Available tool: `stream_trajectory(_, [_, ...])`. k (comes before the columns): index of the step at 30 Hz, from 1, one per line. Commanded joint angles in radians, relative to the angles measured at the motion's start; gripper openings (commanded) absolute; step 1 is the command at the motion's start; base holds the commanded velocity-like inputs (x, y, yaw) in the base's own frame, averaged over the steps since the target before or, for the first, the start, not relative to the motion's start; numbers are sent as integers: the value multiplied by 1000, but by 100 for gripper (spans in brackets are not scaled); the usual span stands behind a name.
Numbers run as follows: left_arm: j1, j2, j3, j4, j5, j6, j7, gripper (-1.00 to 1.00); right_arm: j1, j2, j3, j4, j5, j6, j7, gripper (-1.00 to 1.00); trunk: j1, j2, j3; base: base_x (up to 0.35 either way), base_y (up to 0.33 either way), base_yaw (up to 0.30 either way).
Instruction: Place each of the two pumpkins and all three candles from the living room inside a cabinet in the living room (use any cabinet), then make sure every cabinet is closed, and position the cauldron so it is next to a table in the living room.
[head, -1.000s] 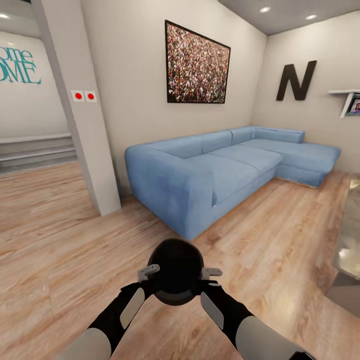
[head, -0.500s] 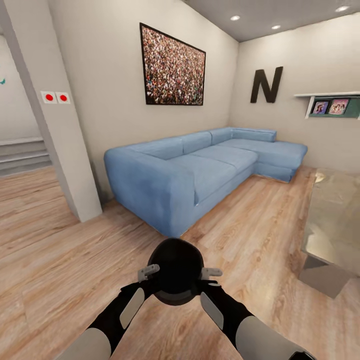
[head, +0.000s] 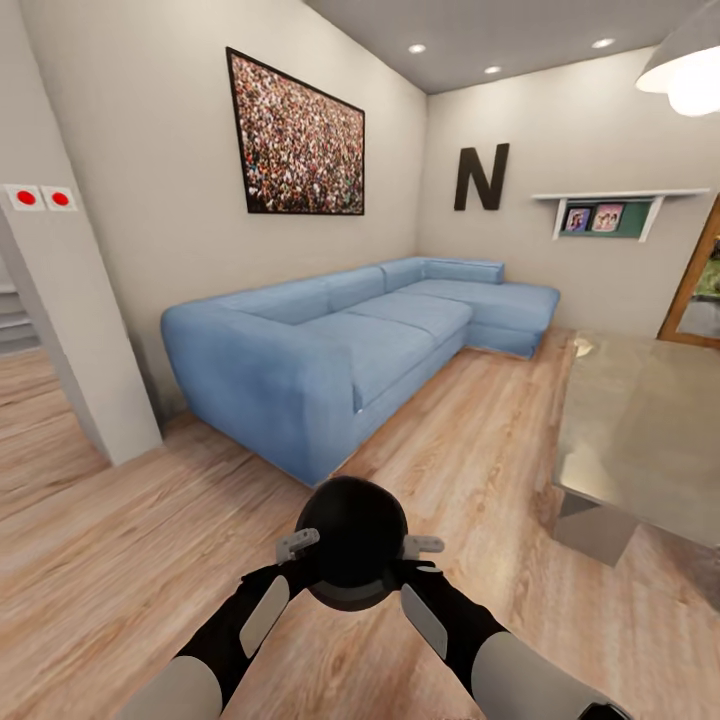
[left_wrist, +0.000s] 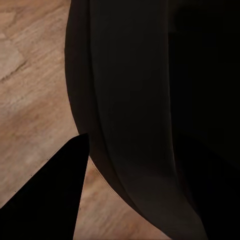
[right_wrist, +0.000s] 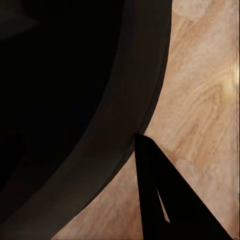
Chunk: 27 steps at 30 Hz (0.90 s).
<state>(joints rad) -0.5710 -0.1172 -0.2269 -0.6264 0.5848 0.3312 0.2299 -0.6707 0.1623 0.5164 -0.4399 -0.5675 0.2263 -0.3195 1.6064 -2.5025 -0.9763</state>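
Note:
The matte black cauldron (head: 350, 535) hangs in front of my trunk above the wooden floor, carried between both arms. My left gripper (head: 298, 547) is shut on its rim on one side and my right gripper (head: 422, 546) is shut on the rim opposite. Up close, the left wrist view has the cauldron's dark wall (left_wrist: 140, 100) beside one black finger (left_wrist: 55, 200). Its curved wall (right_wrist: 65, 100) and a finger (right_wrist: 165, 200) fill much of the right wrist view. The glass-topped table (head: 650, 430) stands ahead at the right, well apart from the cauldron.
A long blue corner sofa (head: 340, 345) runs along the left wall ahead. A grey pillar (head: 70, 330) stands at the left. Open wooden floor (head: 470, 440) lies between sofa and table. A wall shelf (head: 605, 215) and a doorway (head: 700, 290) are at the far right.
The whole view has swung to the right: pillar and sofa slid left, and far more of the table shows. The cauldron stays held the same way between both grippers.

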Motion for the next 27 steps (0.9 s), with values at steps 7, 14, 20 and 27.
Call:
stream_trajectory(7, [-1, 22, -16, -36, 30, 0, 11, -100, -1, -4, 33, 0, -30, 1, 34, -100, 0, -1, 4, 0, 0, -256])
stream_trajectory(14, [-1, 22, -15, -36, 30, 0, 11, -100, -1, -4, 33, 0, -30, 1, 37, -100, 0, -1, 10, 0, 0, -256])
stream_trajectory(20, [-1, 22, -15, -36, 30, 0, 11, -100, -1, -4, 33, 0, -30, 2, 37, -100, 0, -1, 14, 0, 0, -256])
stream_trajectory(27, [-1, 22, -15, -36, 30, 0, 11, -100, -1, -4, 33, 0, -30, 2, 37, -100, 0, -1, 19, 0, 0, -256])
